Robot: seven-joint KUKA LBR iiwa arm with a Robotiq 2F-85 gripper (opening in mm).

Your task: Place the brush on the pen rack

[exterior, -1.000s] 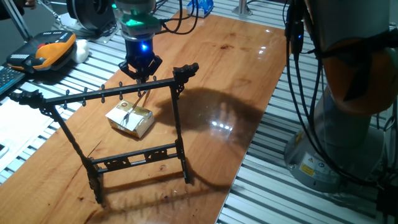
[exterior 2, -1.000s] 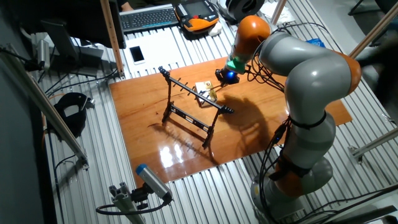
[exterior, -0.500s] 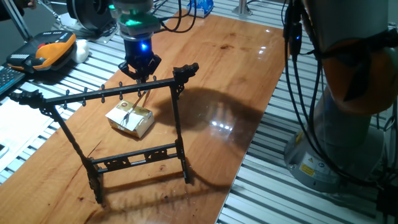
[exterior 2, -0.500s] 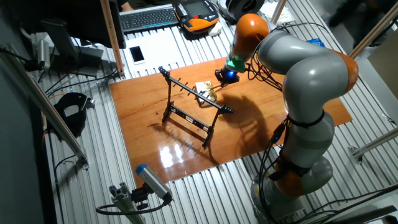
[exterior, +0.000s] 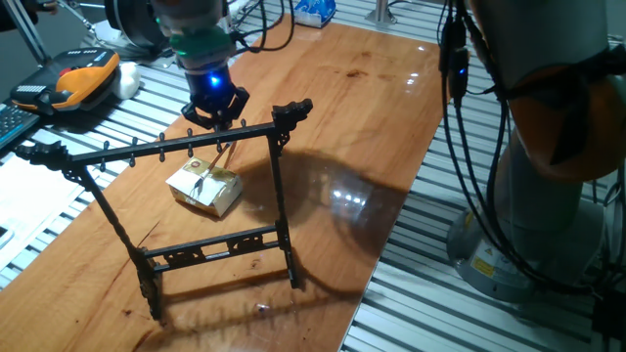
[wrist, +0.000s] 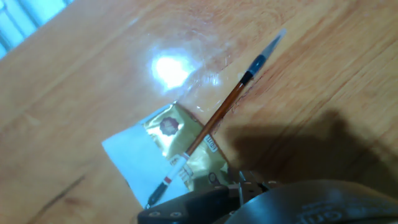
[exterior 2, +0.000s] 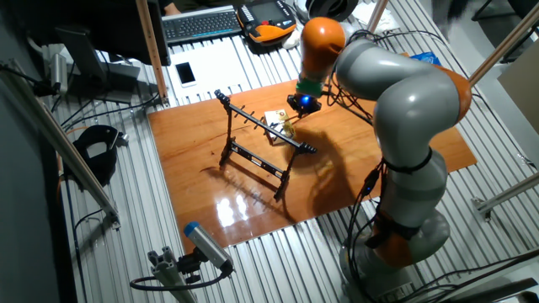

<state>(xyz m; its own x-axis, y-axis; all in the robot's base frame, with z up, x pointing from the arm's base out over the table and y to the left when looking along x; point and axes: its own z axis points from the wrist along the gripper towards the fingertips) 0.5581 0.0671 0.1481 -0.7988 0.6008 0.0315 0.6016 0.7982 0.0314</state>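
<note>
The brush (wrist: 214, 118) is a thin brown stick with a dark tip. It lies slanted across a small gold and white box (wrist: 163, 129), tip end down on the wooden table. In one fixed view the brush (exterior: 221, 154) leans on the box (exterior: 205, 188) just behind the black pen rack (exterior: 166, 149). My gripper (exterior: 213, 108) hovers above the brush, behind the rack's top bar, shut and holding nothing. In the other fixed view the gripper (exterior 2: 301, 103) sits just beyond the rack (exterior 2: 257, 126). No brush hangs on the rack's hooks.
The wooden table (exterior: 372, 108) stretches to the right of the rack. An orange and black handset (exterior: 78, 78) and a keyboard (exterior 2: 200, 23) lie off the table at the back. The robot's grey base (exterior 2: 404, 227) and cables stand beside the table's right edge.
The gripper and arm have turned a little over the brush. Brush, box and rack have not moved.
</note>
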